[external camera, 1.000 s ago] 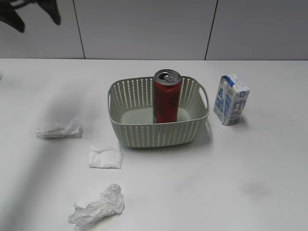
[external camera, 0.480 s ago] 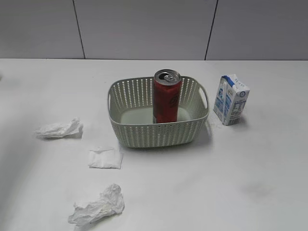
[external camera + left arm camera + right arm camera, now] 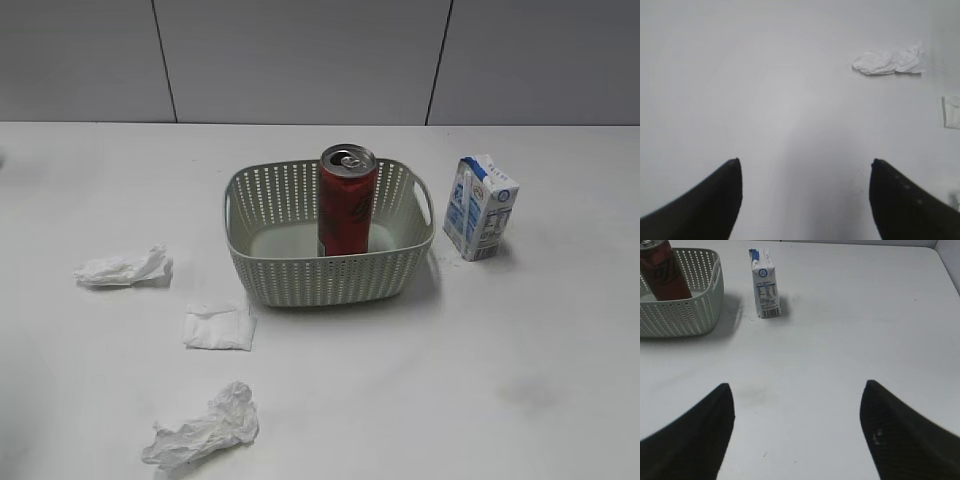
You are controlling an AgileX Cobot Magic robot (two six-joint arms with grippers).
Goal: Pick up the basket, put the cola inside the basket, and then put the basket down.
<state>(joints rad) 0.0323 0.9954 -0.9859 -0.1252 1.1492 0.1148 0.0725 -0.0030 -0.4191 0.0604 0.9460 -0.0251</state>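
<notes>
the cola (image 3: 346,205) stands upright in the basket (image 3: 330,275) on the counter (image 3: 450,400). both jaws hang released and empty, well apart from it. little risk remains, save an arm sweeping back toward 12 o'clock and tipping the tall can.

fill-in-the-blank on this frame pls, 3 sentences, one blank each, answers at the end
1. The cola stands upright inside the ____.
2. The blue-and-white carton stands on the table, ____ the basket.
3. The left gripper and the right gripper are both ____ and hold nothing.

Missing words: basket; outside; open
</notes>
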